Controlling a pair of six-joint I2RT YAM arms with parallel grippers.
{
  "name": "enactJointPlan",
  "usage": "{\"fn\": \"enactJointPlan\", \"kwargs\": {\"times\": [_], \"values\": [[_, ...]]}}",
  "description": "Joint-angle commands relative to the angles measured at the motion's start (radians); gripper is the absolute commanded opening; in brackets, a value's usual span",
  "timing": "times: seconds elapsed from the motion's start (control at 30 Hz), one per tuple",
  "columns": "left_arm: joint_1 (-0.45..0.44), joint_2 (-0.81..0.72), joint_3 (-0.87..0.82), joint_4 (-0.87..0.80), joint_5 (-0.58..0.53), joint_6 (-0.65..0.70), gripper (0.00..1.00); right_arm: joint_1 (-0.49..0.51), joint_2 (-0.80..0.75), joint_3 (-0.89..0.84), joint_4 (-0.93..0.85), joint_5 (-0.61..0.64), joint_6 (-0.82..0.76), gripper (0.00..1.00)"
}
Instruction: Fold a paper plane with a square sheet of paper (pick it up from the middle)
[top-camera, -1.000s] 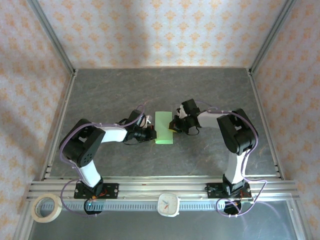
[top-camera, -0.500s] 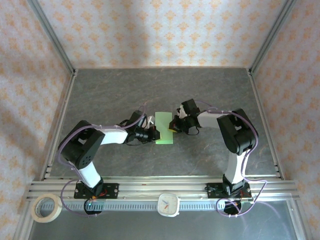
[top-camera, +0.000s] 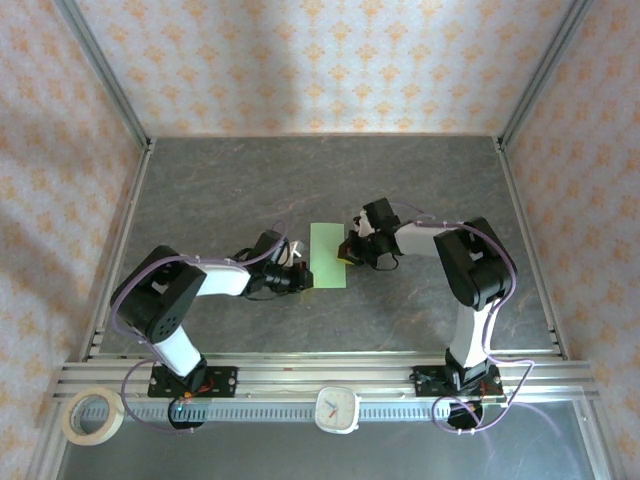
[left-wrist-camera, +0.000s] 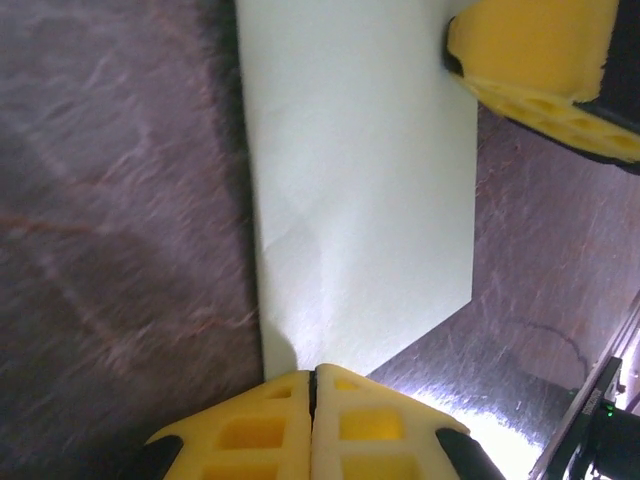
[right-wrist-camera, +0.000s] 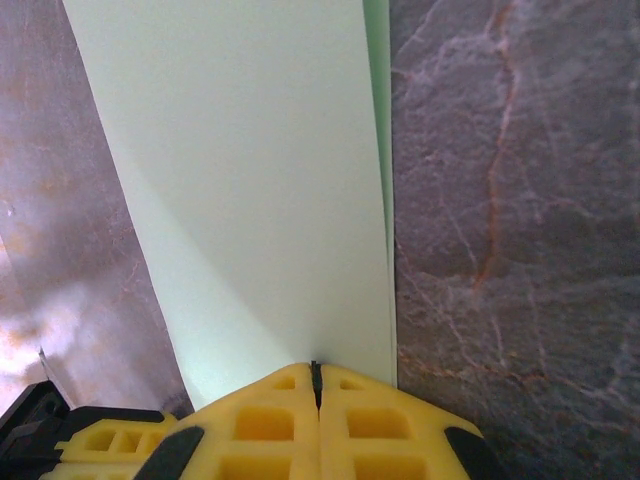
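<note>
The grey marbled counter (top-camera: 220, 190) carries the folded pale green paper (top-camera: 327, 254), lying flat near its middle.

the scene is seen from three cameras. the top external view is taken from high above and behind the arm bases, looking down and forward over the whole grey table (top-camera: 420, 190), with patterned walls at the far side and both arms seen small. the left wrist view is taken very near the table surface, looking along its own yellow fingers (left-wrist-camera: 250, 430) across the pale green square sheet of paper (left-wrist-camera: 360, 200). the right wrist view is set equally close, facing the same sheet from the opposite edge. the sheet and the surrounding marbled table top are shared by all three views; the right gripper's yellow pad (left-wrist-camera: 530, 60) is caught in the left wrist view.
</note>
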Motion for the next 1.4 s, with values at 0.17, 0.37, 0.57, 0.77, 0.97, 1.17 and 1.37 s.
{"fn": "enactJointPlan", "kwargs": {"times": [0.17, 0.37, 0.57, 0.77, 0.97, 1.17, 1.37], "values": [[0.001, -0.086, 0.016, 0.047, 0.013, -0.053, 0.08, 0.004, 0.066, -0.059, -0.115, 0.166, 0.000, 0.00], [0.001, 0.032, 0.072, 0.062, 0.028, -0.050, 0.07, 0.004, 0.069, -0.061, -0.112, 0.165, 0.003, 0.00], [0.002, 0.071, 0.051, -0.054, 0.007, 0.040, 0.06, 0.004, 0.073, -0.059, -0.116, 0.165, -0.002, 0.00], [0.001, 0.048, -0.025, -0.157, -0.039, 0.125, 0.06, 0.004, 0.078, -0.054, -0.120, 0.168, -0.006, 0.00], [0.001, -0.008, -0.050, -0.226, -0.065, 0.179, 0.06, 0.004, 0.079, -0.050, -0.124, 0.168, -0.009, 0.00], [0.003, -0.112, 0.000, -0.204, -0.015, 0.165, 0.06, 0.003, 0.080, -0.048, -0.126, 0.167, -0.011, 0.00], [0.048, -0.091, 0.068, -0.040, 0.035, 0.022, 0.06, 0.003, 0.078, -0.050, -0.128, 0.166, -0.013, 0.00]]}}
